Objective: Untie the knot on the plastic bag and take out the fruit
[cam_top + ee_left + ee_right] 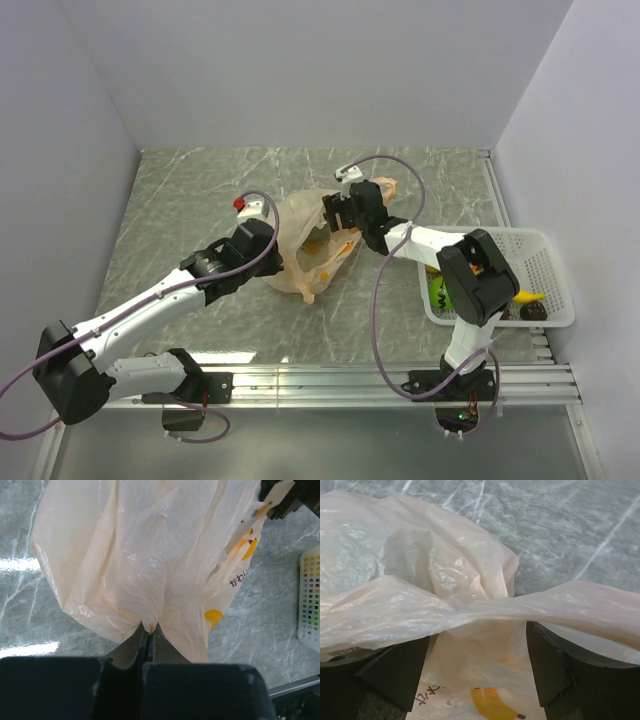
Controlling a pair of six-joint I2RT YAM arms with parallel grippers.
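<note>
- Left wall [60,150]: it stands well clear of the left gripper, though close to the elbow, with open marble table [190,200] between wall and gripper from 9 to 12 o'clock.
- Left gripper [149,632]: closed on a small pinch of film at the plastic bag's [300,220] 8 o'clock edge. The wrist view shows the jaws tight together with the film gathered into them.
- Plastic bag: it lies near the table's centre, slack and crumpled, spread between the two grippers. The yellow patches beside lettering on it read as print, not fruit.
- Knot: no tied knot is identifiable in any view. A twisted band [485,605] of film runs across the right wrist view. I judge the untying done or nearly so, but this cannot be confirmed.
- Right gripper [477,645]: at the bag's 1 o'clock edge, jaws standing wide apart, with the band draped across the gap and nothing clamped.
- White mesh basket [548,250]: at 3 o'clock, apart from the bag. It holds a green fruit [440,292], a yellow fruit [530,297] and a dark fruit [534,312], so the removal looks partly done.
- Outstanding: whether any fruit is inside the bag cannot be told.
- Right wall [590,130]: just beside the basket, so room is tight there, while 12 o'clock is open.
</note>
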